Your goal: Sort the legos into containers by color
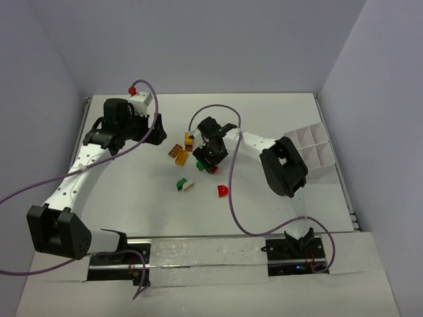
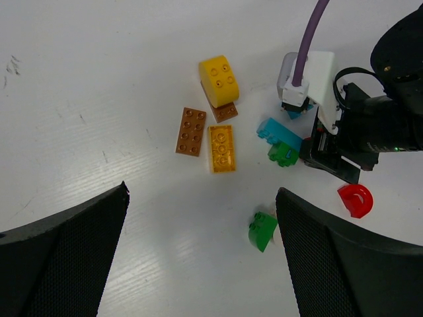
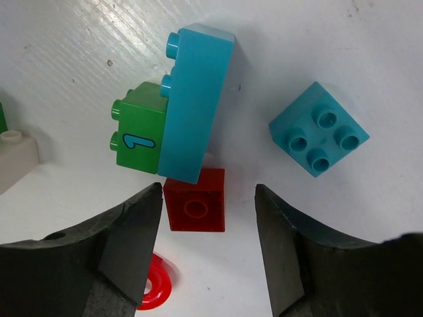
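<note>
My right gripper (image 1: 210, 160) (image 3: 207, 218) is open, low over the middle of the brick cluster. Its jaws stand on either side of a small red brick (image 3: 195, 209) without touching it. Just beyond lie a long teal brick (image 3: 196, 99) joined to a green brick marked "1" (image 3: 139, 129), and a teal square brick (image 3: 318, 137). The red half-round (image 3: 156, 291) (image 1: 223, 191) lies near the left finger. My left gripper (image 1: 153, 135) (image 2: 201, 218) is open and empty, left of the cluster. The white four-compartment tray (image 1: 310, 149) stands at the right edge.
A yellow brick (image 2: 218, 78), a small brown brick (image 2: 225, 112), a brown plate (image 2: 192, 131) and an orange plate (image 2: 221, 148) lie left of the right gripper. A green slope brick (image 2: 262, 230) and a white brick (image 3: 14, 155) lie nearer. Purple cables loop over the table.
</note>
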